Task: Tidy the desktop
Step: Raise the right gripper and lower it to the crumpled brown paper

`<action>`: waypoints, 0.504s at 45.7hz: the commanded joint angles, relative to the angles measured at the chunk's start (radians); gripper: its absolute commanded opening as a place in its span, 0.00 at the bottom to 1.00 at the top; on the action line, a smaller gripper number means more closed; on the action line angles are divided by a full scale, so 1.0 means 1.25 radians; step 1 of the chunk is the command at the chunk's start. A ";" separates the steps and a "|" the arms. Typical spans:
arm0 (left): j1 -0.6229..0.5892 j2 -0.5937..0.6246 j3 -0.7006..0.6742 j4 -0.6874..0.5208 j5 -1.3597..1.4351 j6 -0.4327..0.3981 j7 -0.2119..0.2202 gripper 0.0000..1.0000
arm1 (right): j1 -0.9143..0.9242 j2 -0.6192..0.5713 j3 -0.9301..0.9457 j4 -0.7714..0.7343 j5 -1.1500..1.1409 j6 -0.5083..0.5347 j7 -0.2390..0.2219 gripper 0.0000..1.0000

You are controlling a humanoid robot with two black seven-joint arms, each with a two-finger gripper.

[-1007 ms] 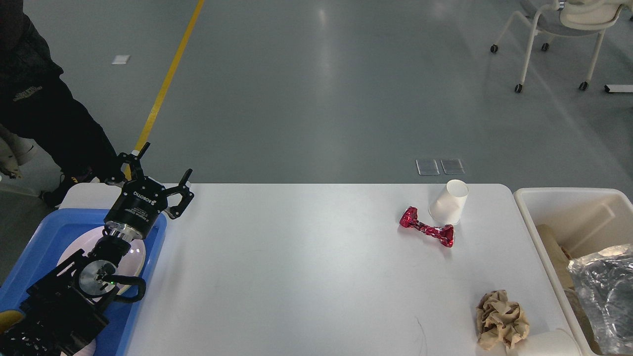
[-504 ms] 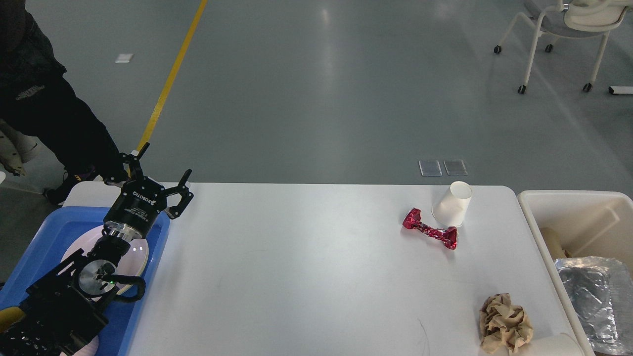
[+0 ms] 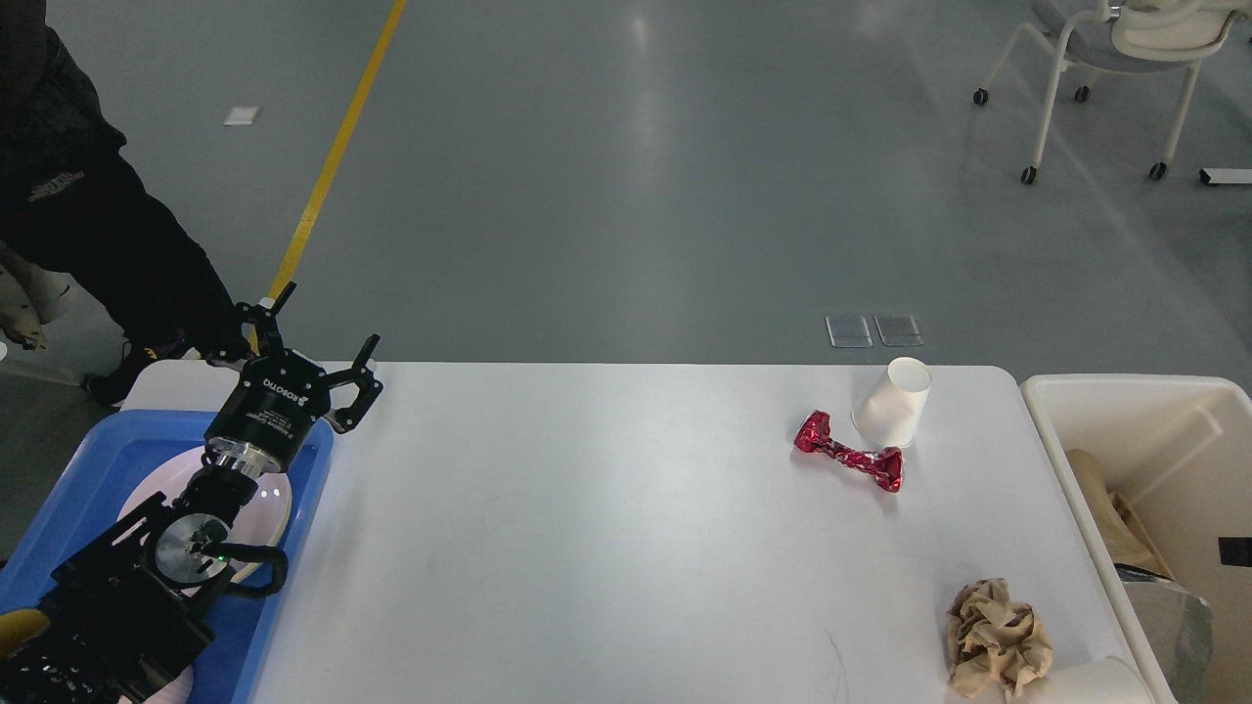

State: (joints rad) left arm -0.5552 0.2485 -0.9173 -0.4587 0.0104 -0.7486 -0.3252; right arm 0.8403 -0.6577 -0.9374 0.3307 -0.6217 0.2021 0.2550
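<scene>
The white desktop carries a tipped white paper cup, a twisted red foil wrapper touching it, and a crumpled brown paper ball near the front right corner. My left gripper stands open and empty over the desktop's far left corner, above the blue tray. A small black part shows at the right edge over the cream bin. It may be my right gripper, and its fingers cannot be made out.
The tray holds a white plate under my left arm. In the bin lie brown paper and a silver foil bag. A white cylinder sits at the front right corner. A person stands far left, a wheeled chair far right.
The silver foil bag has sunk lower into the bin and mostly out of sight. A black part has appeared at the right edge. The left arm has not moved.
</scene>
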 commanded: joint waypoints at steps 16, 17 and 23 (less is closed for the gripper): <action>0.000 0.000 0.000 0.000 0.000 0.000 0.000 1.00 | 1.385 -0.124 -0.233 0.888 0.007 0.606 0.011 1.00; 0.000 0.000 0.000 0.000 0.000 0.000 0.000 1.00 | 1.411 -0.106 -0.233 0.891 0.008 0.606 0.012 1.00; 0.000 0.000 0.000 0.000 0.000 0.000 0.000 1.00 | 1.512 -0.015 -0.231 0.890 0.008 0.606 0.066 1.00</action>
State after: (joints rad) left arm -0.5554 0.2485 -0.9173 -0.4586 0.0107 -0.7487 -0.3252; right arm 2.3708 -0.7633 -1.2258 1.4379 -0.6129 0.9517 0.2810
